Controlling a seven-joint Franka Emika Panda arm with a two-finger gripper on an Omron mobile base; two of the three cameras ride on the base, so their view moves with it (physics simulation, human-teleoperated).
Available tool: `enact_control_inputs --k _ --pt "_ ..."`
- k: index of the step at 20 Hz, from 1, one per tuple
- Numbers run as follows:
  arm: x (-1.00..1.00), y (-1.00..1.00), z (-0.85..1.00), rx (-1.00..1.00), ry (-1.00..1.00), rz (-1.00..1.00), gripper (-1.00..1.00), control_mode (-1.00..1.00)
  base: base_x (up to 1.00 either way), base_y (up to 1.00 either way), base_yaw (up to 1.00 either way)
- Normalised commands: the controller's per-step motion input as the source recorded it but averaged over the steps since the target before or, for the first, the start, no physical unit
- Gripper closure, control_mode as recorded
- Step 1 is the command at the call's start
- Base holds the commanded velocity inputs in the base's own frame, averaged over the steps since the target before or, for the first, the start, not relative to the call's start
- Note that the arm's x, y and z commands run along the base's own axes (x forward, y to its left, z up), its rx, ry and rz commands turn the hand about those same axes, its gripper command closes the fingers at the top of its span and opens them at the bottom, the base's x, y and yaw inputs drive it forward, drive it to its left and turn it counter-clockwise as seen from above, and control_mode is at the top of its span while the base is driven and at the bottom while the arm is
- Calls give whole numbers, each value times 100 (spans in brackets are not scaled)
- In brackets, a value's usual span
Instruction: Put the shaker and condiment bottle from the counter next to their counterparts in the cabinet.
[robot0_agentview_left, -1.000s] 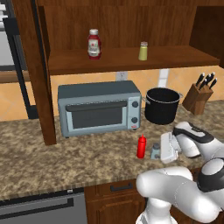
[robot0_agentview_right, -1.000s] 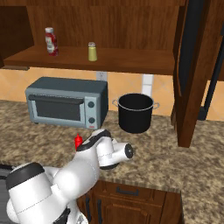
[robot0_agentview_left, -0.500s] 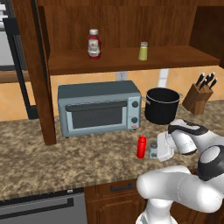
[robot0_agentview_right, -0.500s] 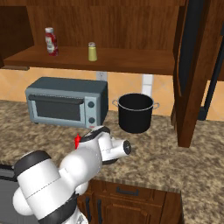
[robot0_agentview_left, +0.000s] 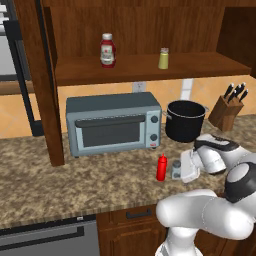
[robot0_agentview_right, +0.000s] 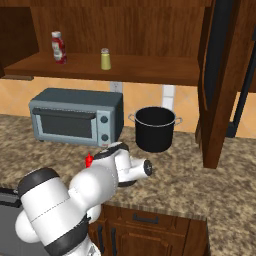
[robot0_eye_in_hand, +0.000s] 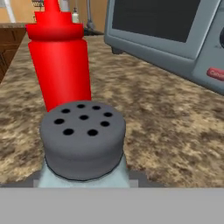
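The pale blue-grey shaker (robot0_agentview_left: 176, 169) with its perforated grey cap (robot0_eye_in_hand: 83, 133) stands on the speckled counter (robot0_agentview_left: 75, 185). My gripper (robot0_agentview_left: 180, 169) reaches in from the right and is shut on the shaker's body; dark fingertips (robot0_eye_in_hand: 35, 180) press against its sides. The slim red condiment bottle (robot0_agentview_left: 161, 167) stands upright just left of the shaker, close behind it in the hand view (robot0_eye_in_hand: 61, 65); its nozzle tip (robot0_agentview_right: 89, 160) peeks over my arm. On the cabinet shelf (robot0_agentview_left: 140, 70) stand the counterparts: a wide red bottle with a white cap (robot0_agentview_left: 107, 51) and a yellowish-green shaker (robot0_agentview_left: 163, 58).
A grey toaster oven (robot0_agentview_left: 112, 122) sits behind the bottle, with a black pot (robot0_agentview_left: 185, 120) to its right and a knife block (robot0_agentview_left: 227, 107) beyond. A thick wooden post (robot0_agentview_left: 47, 100) drops to the counter left of the oven; another post (robot0_agentview_right: 220, 100) stands on the right.
The jaws have closed from wide open onto the shaker. The hand has pushed slightly left toward it. The bottle has stayed in place; the shaker has shifted slightly with the gripper.
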Motion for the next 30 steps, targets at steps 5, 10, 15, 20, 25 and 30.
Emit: enact_control_inputs --k 5,10,15,20,25,30 --pt "0 0 35 -1 0 -7 100 -100 0 0 0" --pt "0 0 45 -3 0 -7 100 -100 0 0 0" --pt "0 0 52 -2 0 -11 100 -100 0 0 0" --pt "0 0 53 0 0 -11 100 -100 0 0 0" --pt "0 0 53 -2 -2 -10 100 -100 0 0 0" --pt "0 0 51 -3 -1 -9 100 -100 0 0 0"
